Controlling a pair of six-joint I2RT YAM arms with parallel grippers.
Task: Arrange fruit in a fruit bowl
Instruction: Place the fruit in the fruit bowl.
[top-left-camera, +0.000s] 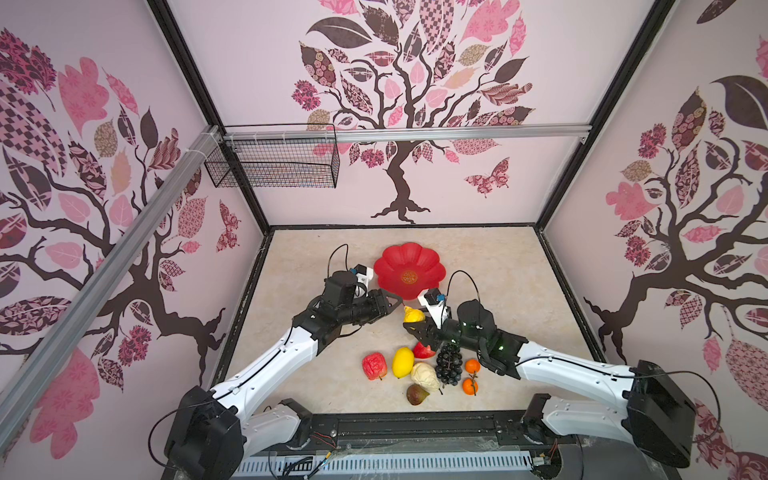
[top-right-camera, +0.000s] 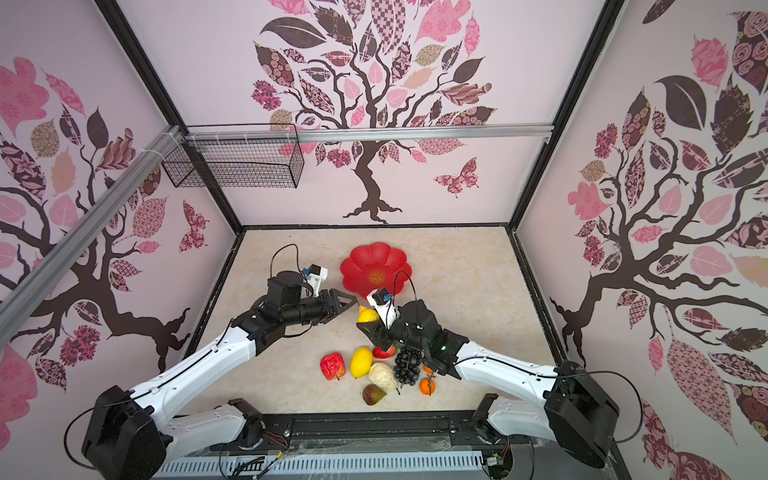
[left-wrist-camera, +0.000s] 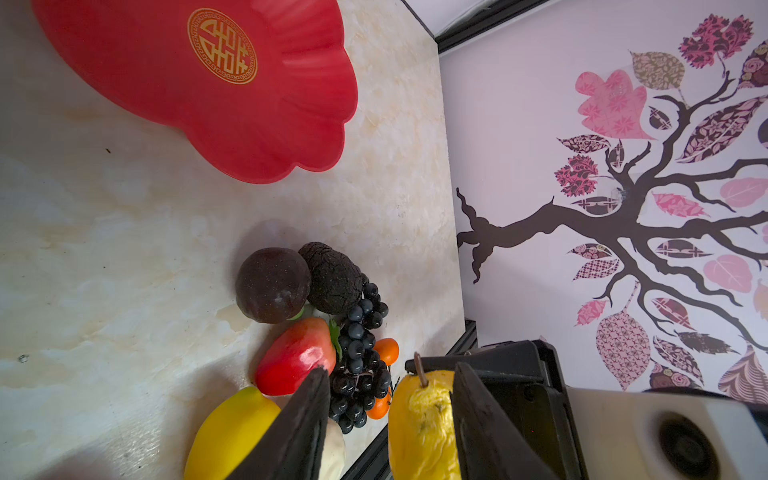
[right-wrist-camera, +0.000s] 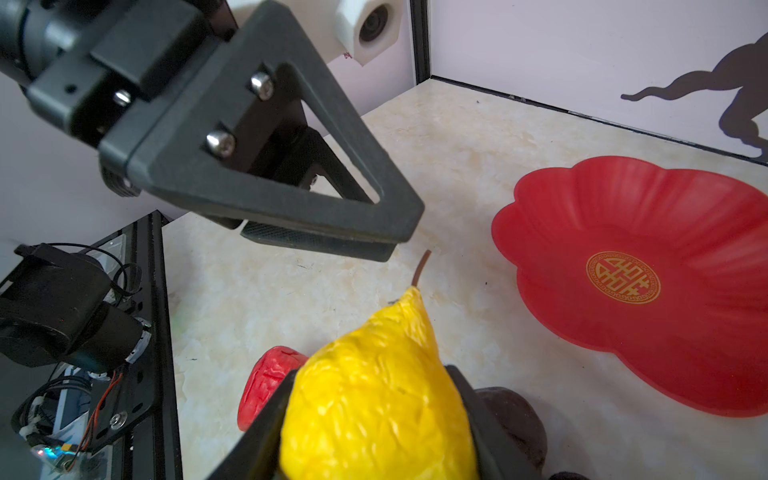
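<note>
In both top views the red flower-shaped bowl (top-left-camera: 392, 266) sits on the marble tabletop (top-left-camera: 498, 270). The yellow pear (top-left-camera: 413, 313) is just at its near rim, clamped in the right gripper (top-left-camera: 411, 324), and the left gripper (top-left-camera: 397, 302) is beside it at the same rim. The lemon (top-left-camera: 403, 361), grape bunch (top-left-camera: 449, 368) and fig (top-left-camera: 417, 394) lie farther from the bowl, toward the arm bases. In the left wrist view the left fingers (left-wrist-camera: 303, 419) stand apart, the pear seen through their gap. In the right wrist view the right fingers (right-wrist-camera: 266, 424) press both sides of the pear, bowl just beyond.
</note>
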